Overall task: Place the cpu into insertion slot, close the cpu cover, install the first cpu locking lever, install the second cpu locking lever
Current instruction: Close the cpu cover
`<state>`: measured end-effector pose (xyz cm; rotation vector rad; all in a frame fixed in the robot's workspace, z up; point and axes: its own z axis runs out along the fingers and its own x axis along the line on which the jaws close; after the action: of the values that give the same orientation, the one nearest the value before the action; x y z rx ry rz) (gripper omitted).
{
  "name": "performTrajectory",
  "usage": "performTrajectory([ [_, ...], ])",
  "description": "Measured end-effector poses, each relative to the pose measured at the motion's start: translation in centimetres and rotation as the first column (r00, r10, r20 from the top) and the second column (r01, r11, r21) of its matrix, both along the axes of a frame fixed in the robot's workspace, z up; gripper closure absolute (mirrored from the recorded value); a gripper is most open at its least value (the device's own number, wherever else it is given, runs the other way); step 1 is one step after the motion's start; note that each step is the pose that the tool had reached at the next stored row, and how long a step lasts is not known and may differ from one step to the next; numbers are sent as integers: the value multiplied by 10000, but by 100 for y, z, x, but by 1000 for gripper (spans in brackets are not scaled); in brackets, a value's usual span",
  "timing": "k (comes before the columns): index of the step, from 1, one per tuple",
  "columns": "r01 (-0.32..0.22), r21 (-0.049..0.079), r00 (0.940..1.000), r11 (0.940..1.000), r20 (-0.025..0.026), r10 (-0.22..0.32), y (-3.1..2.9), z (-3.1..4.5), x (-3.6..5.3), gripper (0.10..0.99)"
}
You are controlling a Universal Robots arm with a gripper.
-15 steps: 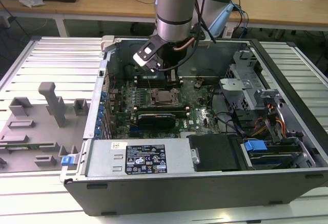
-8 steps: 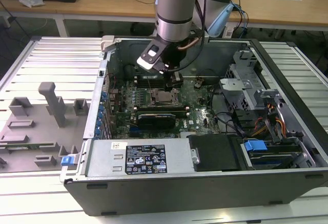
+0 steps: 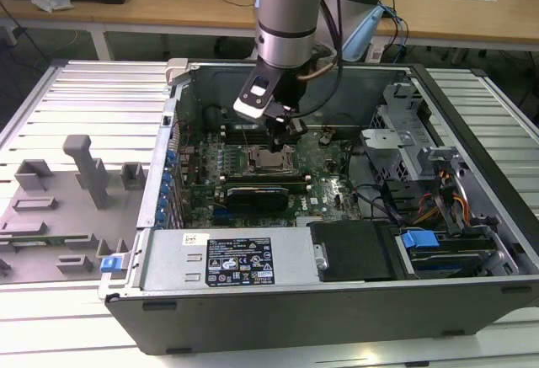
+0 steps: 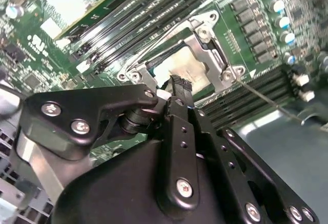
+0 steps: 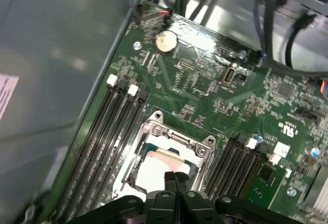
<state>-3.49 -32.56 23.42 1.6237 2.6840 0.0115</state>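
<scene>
Tool [image 3: 284, 130], exterior view: my arm hangs it inside the open computer case [image 3: 472, 216] on the slatted counter [image 3: 84, 107], just above the insertion slot [image 3: 271, 160] on the motherboard [image 3: 328, 178].

Second wrist view: tool [image 4: 177, 83] fingertips are pressed together with nothing between them, right over the cpu [image 4: 185, 70]. Can't tell if they touch it. The cpu sits in the socket, its pale silvery face showing through the window of the cpu cover [image 4: 207, 42]. A thin metal rod [image 4: 256, 95] sticks out from the socket corner across the memory slots [image 4: 169, 8].

First wrist view: tool [image 5: 174, 177] closed, tips over the cpu [image 5: 156, 167]. The cpu cover [image 5: 179, 136] frames it, with memory slots [image 5: 102, 131] on both sides and a coin cell [image 5: 165, 40] further up the board.
</scene>
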Motion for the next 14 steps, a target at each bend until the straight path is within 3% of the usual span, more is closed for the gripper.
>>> performTrajectory([
  [3,-757,-100,9971,9971,-5,757,0,-1,0,980],
  [4,-1196,-156,9928,9927,-12,1196,0,-2,0,980],
  [8,-2045,-264,9789,9785,-31,2045,0,-2,0,980],
  [10,-2464,-318,9692,9686,-45,2464,0,-3,0,980],
  [11,-2779,-363,9606,9599,-58,2779,0,-3,0,980],
  [14,-3817,-501,9242,9229,-111,3817,0,-4,0,980],
])
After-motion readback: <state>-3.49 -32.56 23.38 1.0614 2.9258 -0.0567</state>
